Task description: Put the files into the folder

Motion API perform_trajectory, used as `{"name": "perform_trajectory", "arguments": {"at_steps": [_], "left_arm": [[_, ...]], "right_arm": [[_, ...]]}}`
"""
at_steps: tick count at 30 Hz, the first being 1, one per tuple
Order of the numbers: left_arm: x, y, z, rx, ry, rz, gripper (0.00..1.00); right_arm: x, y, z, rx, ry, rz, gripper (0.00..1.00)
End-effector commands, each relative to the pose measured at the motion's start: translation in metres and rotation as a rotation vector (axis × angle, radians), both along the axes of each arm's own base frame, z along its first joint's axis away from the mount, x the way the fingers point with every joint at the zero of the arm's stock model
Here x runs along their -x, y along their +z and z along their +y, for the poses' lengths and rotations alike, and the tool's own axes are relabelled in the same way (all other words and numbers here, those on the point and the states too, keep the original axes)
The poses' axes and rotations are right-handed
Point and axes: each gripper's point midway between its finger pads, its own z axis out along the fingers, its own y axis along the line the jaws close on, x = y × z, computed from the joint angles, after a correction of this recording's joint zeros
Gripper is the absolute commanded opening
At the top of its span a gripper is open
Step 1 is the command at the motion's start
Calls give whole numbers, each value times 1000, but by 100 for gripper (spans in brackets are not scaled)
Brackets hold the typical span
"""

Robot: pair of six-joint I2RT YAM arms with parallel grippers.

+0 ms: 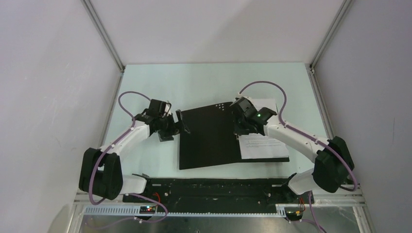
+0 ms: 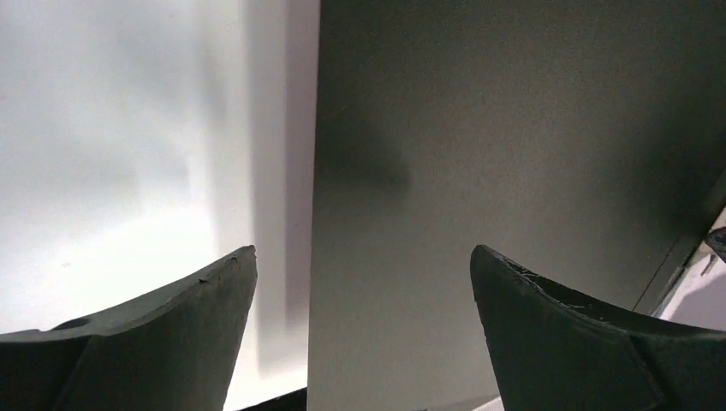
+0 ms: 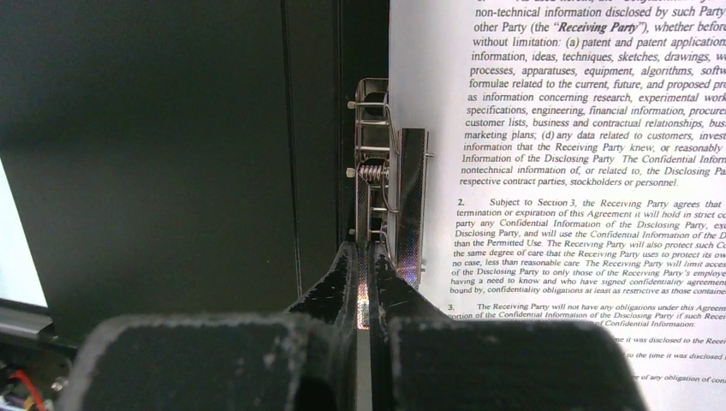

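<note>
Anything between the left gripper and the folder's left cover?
Nothing visible. The left gripper is open over the left edge of the folder. The files lie on the right half, beside the metal clip that the right gripper pinches.

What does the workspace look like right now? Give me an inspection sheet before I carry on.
Surface: pale table top, evenly lit.
Job's things: folder lies open, black inside up; files, white printed sheets, lie on its right half with their edge at the metal clip; the number of sheets cannot be told.
Clutter: nothing seen.
Grippers: left gripper open over the folder's left edge, holding nothing; right gripper shut on the metal clip.
Cables: purple cables loop along both arms, off the folder.
Surroundings: white walls, aluminium frame posts.
</note>
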Motion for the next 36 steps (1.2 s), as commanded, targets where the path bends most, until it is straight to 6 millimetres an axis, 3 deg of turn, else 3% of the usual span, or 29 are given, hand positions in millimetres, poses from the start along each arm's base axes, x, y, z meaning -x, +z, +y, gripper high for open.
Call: {"name": "perform_trajectory", "arguments": {"at_steps": [1, 5, 9, 20, 26, 32, 36], "left_arm": [[-14, 20, -27, 138, -101, -66, 100], [-16, 19, -35, 183, -125, -59, 100], [-17, 34, -52, 297, -156, -84, 100], [-7, 110, -65, 450, -185, -240, 95], [2, 154, -62, 476, -193, -383, 100], [4, 160, -62, 470, -194, -402, 100], [4, 156, -57, 429, -172, -403, 100]], "right_arm": [[-10, 54, 7, -138, 35, -89, 0], [-12, 68, 2, -169, 34, -103, 0], [-14, 73, -1, -180, 27, -109, 0], [-28, 40, 11, -133, 3, -69, 0], [-29, 12, 46, -171, 16, -42, 0], [-19, -14, 98, -251, 17, 3, 0], [-15, -35, 118, -275, 14, 45, 0]]}}
